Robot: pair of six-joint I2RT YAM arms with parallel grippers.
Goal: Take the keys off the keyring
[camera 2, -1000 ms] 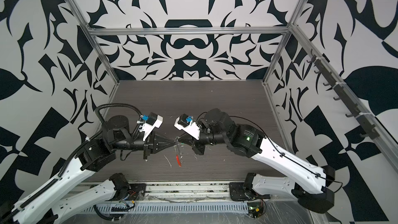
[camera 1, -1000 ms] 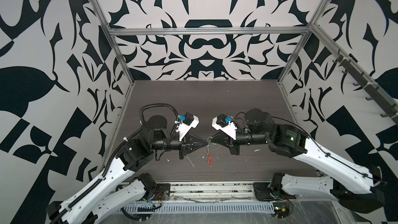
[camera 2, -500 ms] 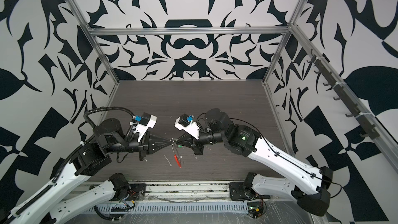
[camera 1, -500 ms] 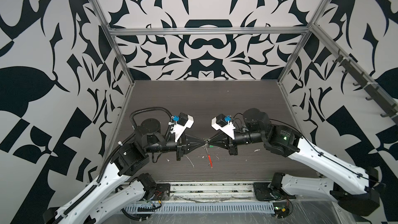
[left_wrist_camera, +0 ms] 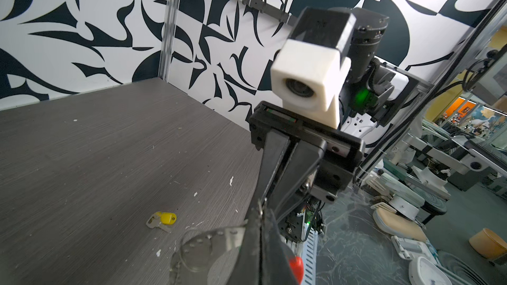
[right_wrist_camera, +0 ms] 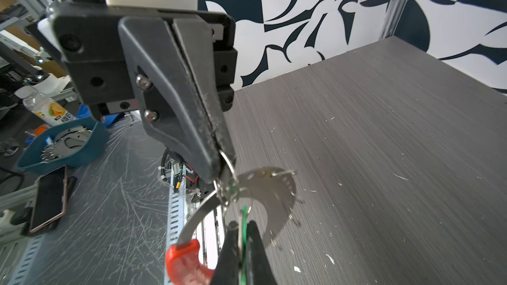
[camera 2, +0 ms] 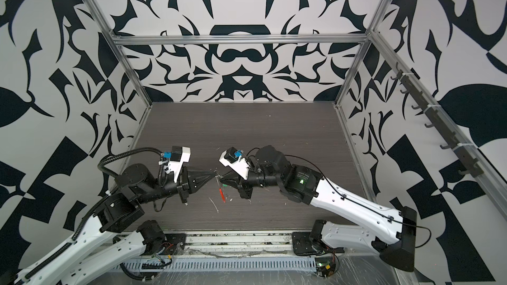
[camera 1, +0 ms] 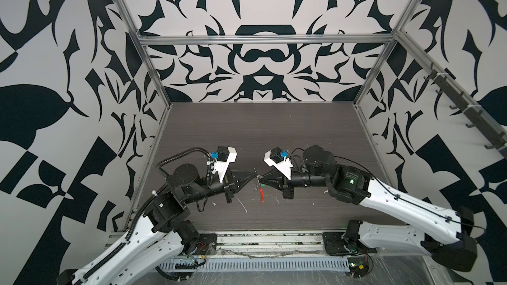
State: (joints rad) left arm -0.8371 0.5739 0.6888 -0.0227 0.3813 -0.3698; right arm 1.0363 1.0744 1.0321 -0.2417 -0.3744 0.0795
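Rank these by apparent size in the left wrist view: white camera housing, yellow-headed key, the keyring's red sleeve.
1. white camera housing, clearly largest.
2. yellow-headed key and red sleeve look about alike; the sleeve is mostly hidden and nearer the camera, so I leave them unranked.

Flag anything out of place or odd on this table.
The yellow key lies loose on the table, off the keyring. The keyring hangs in the air between the left pincer, shut on it, and the right pincer, shut on the green key. White flecks litter the table.
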